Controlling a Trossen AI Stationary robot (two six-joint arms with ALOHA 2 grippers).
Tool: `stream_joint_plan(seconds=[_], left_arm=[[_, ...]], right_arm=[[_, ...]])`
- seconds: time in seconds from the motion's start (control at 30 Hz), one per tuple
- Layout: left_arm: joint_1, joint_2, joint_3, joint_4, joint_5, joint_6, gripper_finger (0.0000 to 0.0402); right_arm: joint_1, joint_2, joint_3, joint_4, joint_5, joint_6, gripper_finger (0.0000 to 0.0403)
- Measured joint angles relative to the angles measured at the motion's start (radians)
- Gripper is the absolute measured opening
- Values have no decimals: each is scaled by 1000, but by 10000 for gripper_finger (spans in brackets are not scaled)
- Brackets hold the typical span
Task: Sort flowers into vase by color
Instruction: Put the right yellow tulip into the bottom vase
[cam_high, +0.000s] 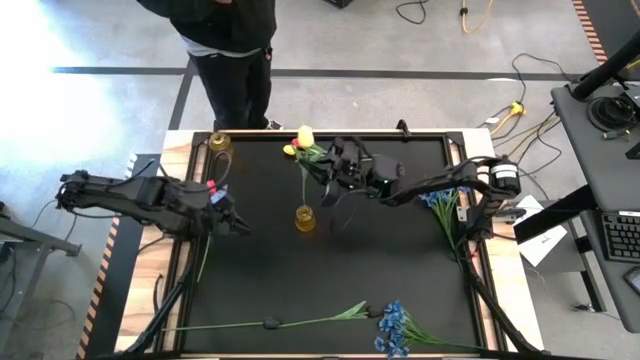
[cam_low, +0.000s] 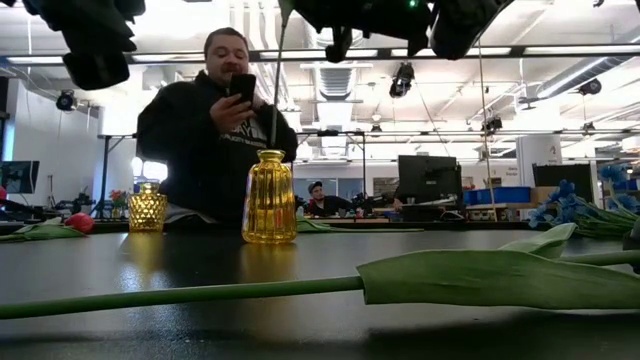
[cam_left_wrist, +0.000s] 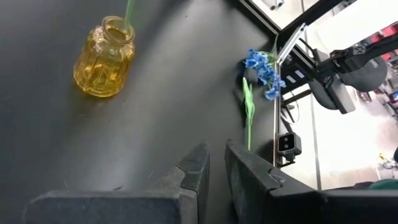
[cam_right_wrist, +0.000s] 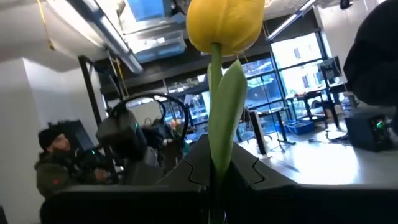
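Note:
My right gripper is shut on a yellow tulip and holds it high over the amber vase at the table's middle. The tulip's green stem runs down into the vase's mouth. My left gripper hovers left of the vase, empty, its fingers a narrow gap apart. A red tulip lies on the table partly under the left arm. Another stemmed flower and a blue bunch lie near the front edge. More blue blossoms lie at the right. My right gripper pinches the tulip's stem between its two fingers, a little below the yellow blossom, together with a leaf. The fingers lie level and across the stem, coming from the table's right. The tulip stands upright, blossom up, its lower stem in the amber vase's mouth.
A smaller amber vase stands at the far left corner. A small red blossom with leaves lies near the far edge. A person stands at the far edge, holding a phone. A raised frame borders the black mat.

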Motion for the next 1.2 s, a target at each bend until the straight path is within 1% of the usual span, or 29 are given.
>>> stream_joint_plan(seconds=[0.17,0.37,0.47,0.63,0.77,0.87,0.97,1.07,1.2], left_arm=[[0,16,0,0,10,0,42],[0,2,0,-4,34,-12,42],[0,-9,0,-40,34,-14,42],[0,-12,-1,-94,35,-14,42],[0,-7,-2,-97,34,1,42],[0,-4,-2,-97,32,8,42],[0,-4,-2,-97,31,17,42],[0,-10,-2,-97,30,24,42],[0,-25,-2,-102,28,27,42]], right_arm=[[1,35,0,-5,1,-34,12],[1,33,-1,0,1,-58,12],[1,33,-1,-12,1,-74,12],[4,33,-1,-105,1,-74,12],[10,33,-1,-196,1,-74,13],[14,33,0,-284,1,-66,13],[17,30,43,-451,-1,-44,27],[24,28,126,-670,-2,-41,60],[33,27,252,-1011,-9,-47,120]])
